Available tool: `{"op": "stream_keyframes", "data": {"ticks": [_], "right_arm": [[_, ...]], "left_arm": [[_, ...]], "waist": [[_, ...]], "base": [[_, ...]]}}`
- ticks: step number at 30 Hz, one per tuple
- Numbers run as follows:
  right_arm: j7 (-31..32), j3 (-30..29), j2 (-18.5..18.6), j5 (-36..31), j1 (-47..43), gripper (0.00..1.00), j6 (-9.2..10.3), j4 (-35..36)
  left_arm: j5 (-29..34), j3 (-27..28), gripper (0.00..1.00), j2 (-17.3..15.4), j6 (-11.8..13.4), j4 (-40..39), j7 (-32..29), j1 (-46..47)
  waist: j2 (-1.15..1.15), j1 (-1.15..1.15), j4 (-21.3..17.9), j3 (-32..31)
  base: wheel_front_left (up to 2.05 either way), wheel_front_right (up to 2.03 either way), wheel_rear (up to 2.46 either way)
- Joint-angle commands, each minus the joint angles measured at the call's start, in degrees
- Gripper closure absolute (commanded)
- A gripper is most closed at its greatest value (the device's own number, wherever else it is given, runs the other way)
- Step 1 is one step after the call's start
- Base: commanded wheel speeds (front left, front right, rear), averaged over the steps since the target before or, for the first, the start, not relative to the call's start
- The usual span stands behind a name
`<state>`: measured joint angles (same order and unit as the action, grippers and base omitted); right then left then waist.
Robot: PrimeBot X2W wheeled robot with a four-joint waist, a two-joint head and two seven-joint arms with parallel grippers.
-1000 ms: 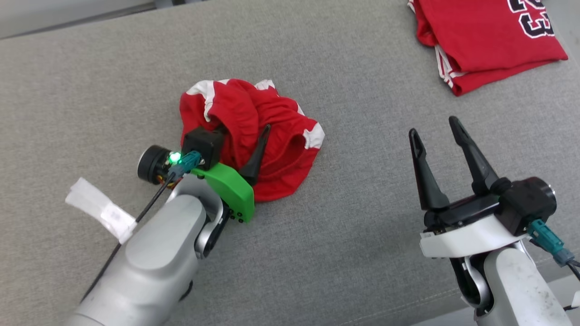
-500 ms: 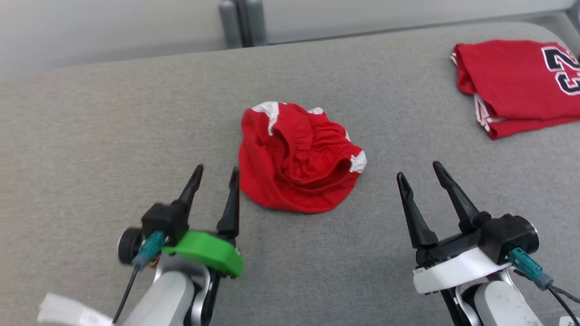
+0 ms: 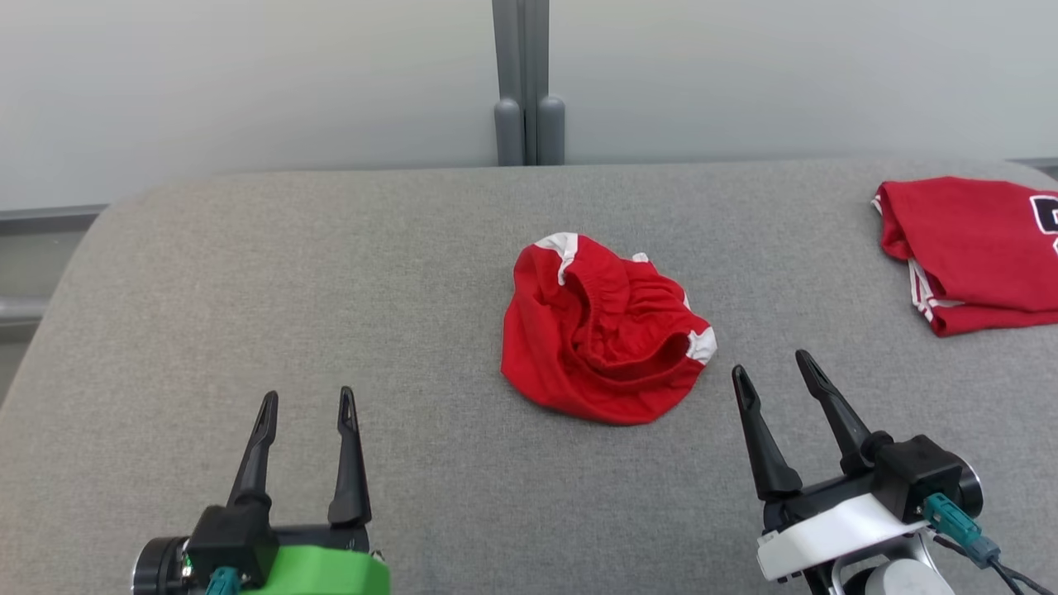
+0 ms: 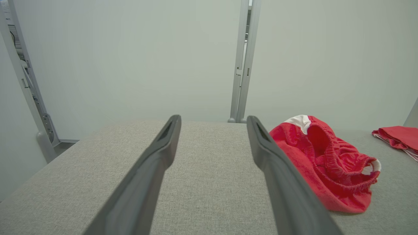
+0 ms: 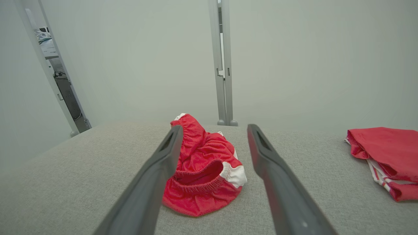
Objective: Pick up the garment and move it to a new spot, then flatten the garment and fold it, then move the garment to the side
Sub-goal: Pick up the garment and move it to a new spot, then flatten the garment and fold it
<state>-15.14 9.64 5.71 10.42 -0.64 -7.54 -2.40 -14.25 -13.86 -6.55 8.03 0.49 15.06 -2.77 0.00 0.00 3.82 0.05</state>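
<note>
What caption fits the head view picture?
Red garment crumpled on grey cushion; left gripper and right gripper open, touching nothing.

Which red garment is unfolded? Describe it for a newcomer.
Near the middle of the grey cushioned surface lies a red garment with white trim and an elastic band. Unlike the flat-folded red jersey with dark numerals at the right edge, it sits bunched in a heap.

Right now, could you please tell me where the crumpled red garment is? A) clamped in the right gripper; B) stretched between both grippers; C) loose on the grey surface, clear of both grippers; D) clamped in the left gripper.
C: the crumpled red garment lies bunched on the grey surface, and the left gripper and right gripper stand open, short of it.
</note>
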Motion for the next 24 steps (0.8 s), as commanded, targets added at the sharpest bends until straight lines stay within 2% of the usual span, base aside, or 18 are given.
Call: {"op": "stream_keyframes", "data": {"ticks": [1,6,13,24], "right_arm": [[0.0,-0.3,-0.2,-0.2,-0.9,0.00,0.11,-0.1],[0.0,-1.3,-1.0,-0.8,-2.5,0.00,0.11,-0.5],[0.0,-3.1,-1.6,-0.5,-5.9,0.00,0.11,-2.2],[0.0,-3.7,-2.1,-0.5,-6.7,0.00,0.11,-2.9]], "left_arm": [[0.9,0.7,0.00,0.5,-0.5,-1.1,0.1,-1.7],[5.8,2.4,0.00,1.7,-3.1,-5.2,0.1,-5.8],[7.9,3.8,0.00,3.1,-5.7,-6.6,0.1,-9.5],[9.1,4.2,0.00,3.6,-7.4,-5.5,0.1,-10.4]], "waist": [[0.00,0.00,1.0,-1.8],[0.00,0.00,0.9,-2.9],[0.00,0.00,1.3,-3.8],[0.00,0.00,0.5,-3.4]], "base": [[0.00,0.00,0.00],[0.00,0.00,0.00],[0.00,0.00,0.00],[0.00,0.00,0.00]]}}
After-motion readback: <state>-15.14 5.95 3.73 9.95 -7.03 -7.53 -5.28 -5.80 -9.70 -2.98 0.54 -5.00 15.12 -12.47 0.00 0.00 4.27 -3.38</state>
